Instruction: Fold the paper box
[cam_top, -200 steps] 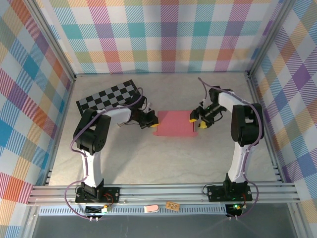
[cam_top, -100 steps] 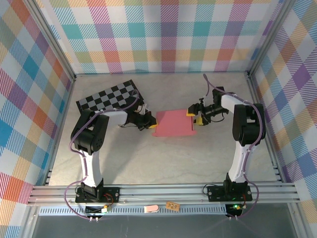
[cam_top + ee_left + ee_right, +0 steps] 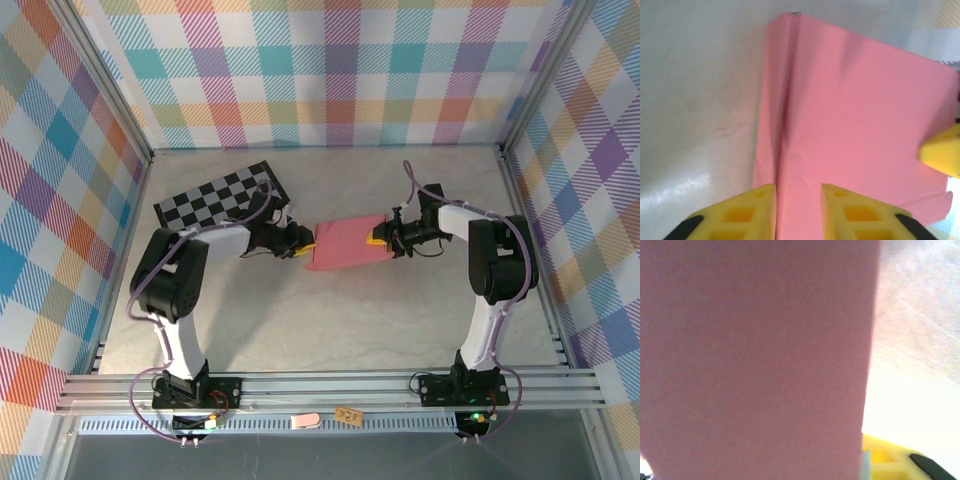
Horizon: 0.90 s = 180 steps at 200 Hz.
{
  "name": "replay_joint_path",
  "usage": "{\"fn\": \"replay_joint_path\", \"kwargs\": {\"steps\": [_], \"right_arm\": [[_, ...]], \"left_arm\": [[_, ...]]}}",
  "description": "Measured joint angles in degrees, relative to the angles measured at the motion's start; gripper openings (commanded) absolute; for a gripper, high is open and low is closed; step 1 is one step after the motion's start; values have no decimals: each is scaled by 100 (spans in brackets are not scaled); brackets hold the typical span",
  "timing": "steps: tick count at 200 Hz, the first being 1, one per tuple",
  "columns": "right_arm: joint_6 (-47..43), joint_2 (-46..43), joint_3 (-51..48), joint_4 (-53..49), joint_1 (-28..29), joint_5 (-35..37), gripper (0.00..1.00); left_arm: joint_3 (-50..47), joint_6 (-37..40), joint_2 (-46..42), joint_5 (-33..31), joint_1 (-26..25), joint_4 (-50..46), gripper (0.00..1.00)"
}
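Note:
The pink paper box [image 3: 345,243] is tilted between my two grippers, its right end raised off the table. In the left wrist view the paper box [image 3: 855,110] shows a raised fold ridge down its left side. My left gripper [image 3: 301,240] is at its left edge. The left gripper [image 3: 797,192] stands open, with a gap between its yellow fingers and pink card below them. My right gripper [image 3: 383,238] is on the box's right edge. In the right wrist view the pink card [image 3: 755,360] sits close to the camera and hides one jaw; one yellow finger [image 3: 887,457] shows at the bottom right.
A black-and-white checkered board [image 3: 222,193] lies at the back left, just behind the left arm. Plaid walls close in the table on three sides. The aluminium rail [image 3: 330,385] runs along the near edge.
The left jaws have parted from shut. The right gripper has moved left onto the box's right edge and its jaws have narrowed. The box has shifted slightly back and left.

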Motion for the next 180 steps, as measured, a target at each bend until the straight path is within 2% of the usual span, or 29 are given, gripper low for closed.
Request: {"fn": "replay_joint_path", "kwargs": {"steps": [15,34,51,70,93,113,156,180], "right_arm": [[393,-68,39,-7,-22,-46,27],[835,-66,96,-94,-39,-140,26],[1167,-68,151,-271,-59,-243,24],[1467,-98,184,-549,-79,-367,23],[1827,-205,201,-1025,-131,-503,21],[2076,-229,278,-1596,-140,-669,19],[2411,-227,203,-2291,-140,-992,19],[2542,-227,111,-2441,-140,-1141,19]], "left_arm": [[-94,240,-734,-236,-15,59,52],[-179,664,-1786,-496,-72,249,53],[-48,1189,-2295,-560,-190,299,53],[317,2146,-2354,-752,-601,-111,53],[728,3724,-2341,-1259,-1635,-1088,58],[844,4854,-2352,-1534,-2251,-1617,64],[802,6524,-2352,-2122,-2267,-2321,69],[564,7274,-2352,-2256,-2267,-2356,76]]}}
